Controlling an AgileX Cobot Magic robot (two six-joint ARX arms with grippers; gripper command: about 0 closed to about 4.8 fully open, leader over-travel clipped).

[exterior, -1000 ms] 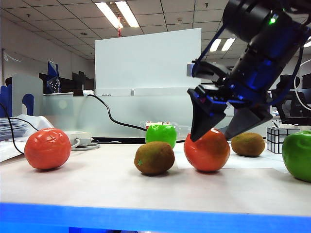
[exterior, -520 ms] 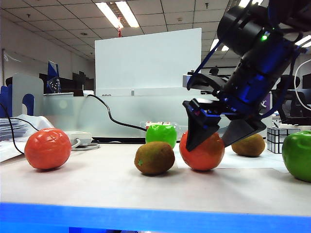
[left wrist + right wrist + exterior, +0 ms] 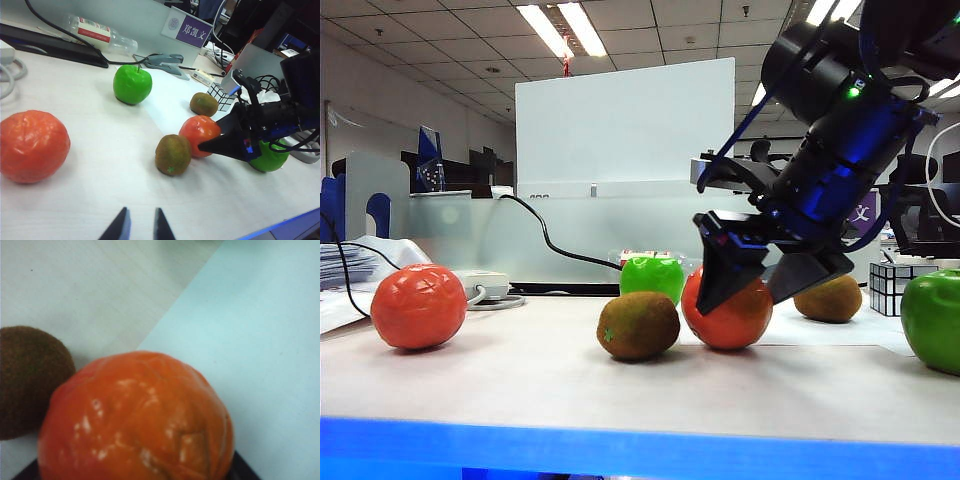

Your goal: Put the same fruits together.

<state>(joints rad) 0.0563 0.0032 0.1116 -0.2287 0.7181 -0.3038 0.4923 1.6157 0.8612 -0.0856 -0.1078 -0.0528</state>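
On the pale worktop [image 3: 520, 380], the right gripper [image 3: 760, 285] straddles a glossy, dimpled orange [image 3: 725, 315] with jaws wide, beside a fuzzy oval kiwi [image 3: 638, 325]. Near the worktop's front edge, the left gripper [image 3: 139, 227] hovers, jaws narrow and empty.

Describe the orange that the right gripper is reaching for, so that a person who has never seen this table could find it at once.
Look at the white table and find the dark right gripper coming down near the table's middle. Between its two fingers sits an orange, on the table, close beside a brown kiwi. The other orange lies alone at the far left, with no gripper near it.
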